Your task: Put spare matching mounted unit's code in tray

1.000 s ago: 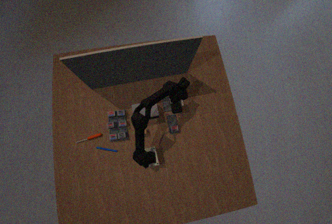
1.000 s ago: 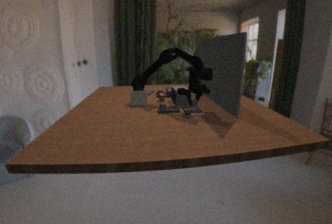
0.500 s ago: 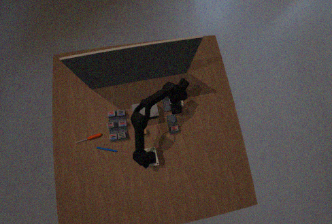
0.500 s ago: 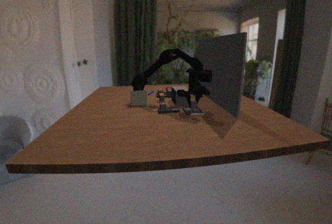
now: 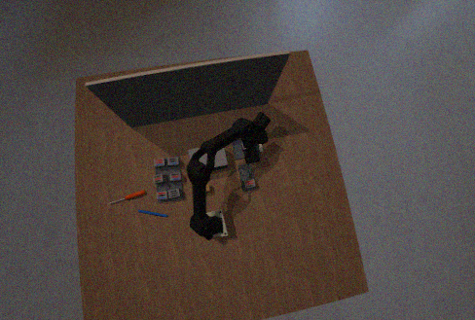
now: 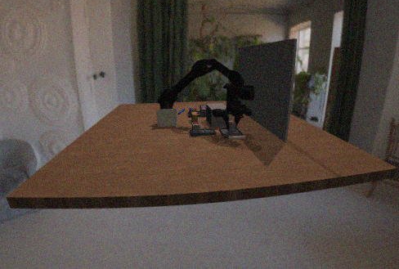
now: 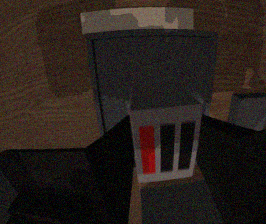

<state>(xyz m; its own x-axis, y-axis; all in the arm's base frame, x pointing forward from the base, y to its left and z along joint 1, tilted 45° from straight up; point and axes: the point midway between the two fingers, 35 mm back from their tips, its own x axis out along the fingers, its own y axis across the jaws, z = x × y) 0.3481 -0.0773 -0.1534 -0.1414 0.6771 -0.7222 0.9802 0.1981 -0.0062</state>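
My gripper (image 7: 156,117) (image 6: 234,123) is shut on a spare, a small grey block (image 7: 167,145) whose face shows one red and two black bars. The spare is upright and low at the tray, a shallow dark one with a pale strip along its far edge (image 7: 154,62) (image 6: 238,136); whether it touches the tray floor I cannot tell. In the top view the gripper's body hides the spare and part of the tray (image 5: 237,150). I cannot make out the mounted unit or its back code.
A dark holder (image 5: 245,172) (image 7: 258,111) with a red-marked block (image 5: 249,184) lies beside the tray. A grey box (image 5: 220,159) is partly under the arm. Holders with several spares (image 5: 174,177), an orange screwdriver (image 5: 136,195) and a blue stick (image 5: 153,213) lie left. A dark panel (image 5: 195,90) (image 6: 267,88) stands behind.
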